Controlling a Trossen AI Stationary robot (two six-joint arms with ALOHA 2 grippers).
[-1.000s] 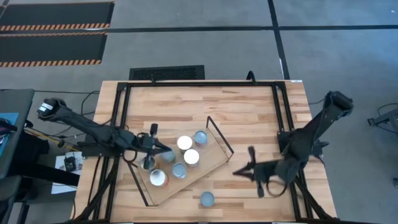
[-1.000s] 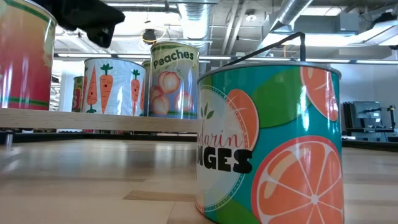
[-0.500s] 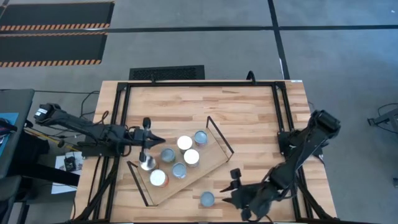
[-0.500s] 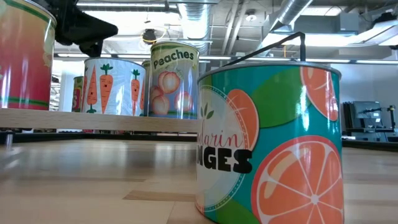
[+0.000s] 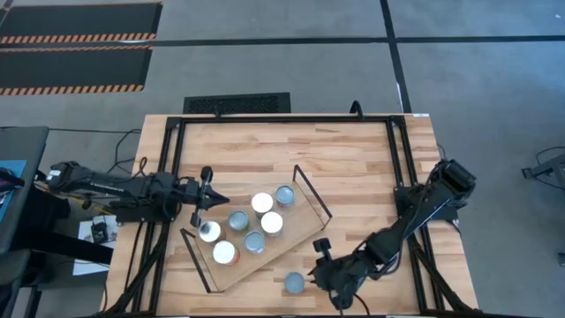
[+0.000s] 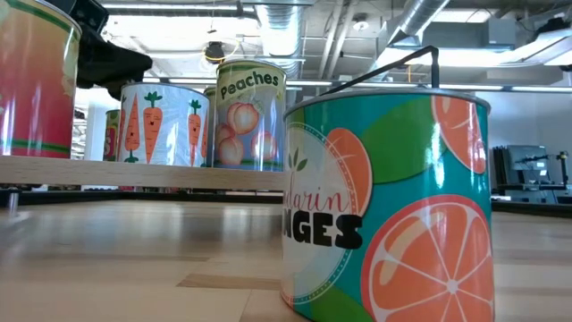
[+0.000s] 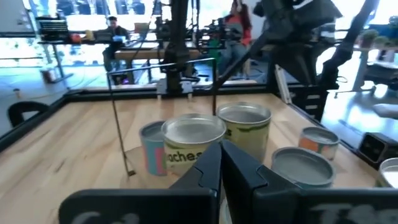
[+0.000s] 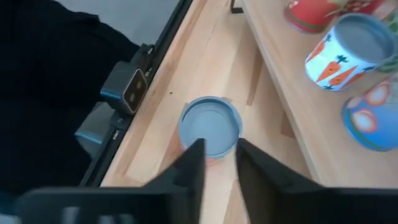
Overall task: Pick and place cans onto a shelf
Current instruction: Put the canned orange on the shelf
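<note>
The light-wood shelf [image 5: 302, 221] lies slanted on the table with several cans [image 5: 262, 203] standing on it. One blue-topped can [image 5: 293, 283] stands alone on the tabletop near the front edge; it is the orange-label can [image 6: 389, 206] in the low view. My right gripper [image 5: 316, 276] is open just to the right of this can, and its fingers [image 8: 189, 165] point at the can's top [image 8: 210, 127] without touching it. My left gripper [image 5: 212, 196] is shut and empty at the shelf's left end, above the cans [image 7: 193, 134].
Black wire frames [image 5: 311, 190] stand at both short ends of the shelf. A black frame runs along the table's edges [image 5: 177, 150]. The lone can stands close to the table's front edge, with bare wood to its left [image 8: 155, 155]. People show in the room behind [image 7: 239, 18].
My right gripper has gone toward the table's near edge and to the left, down toward the lone can. My left gripper has drawn back toward the table's left edge, away from the cans on the shelf.
</note>
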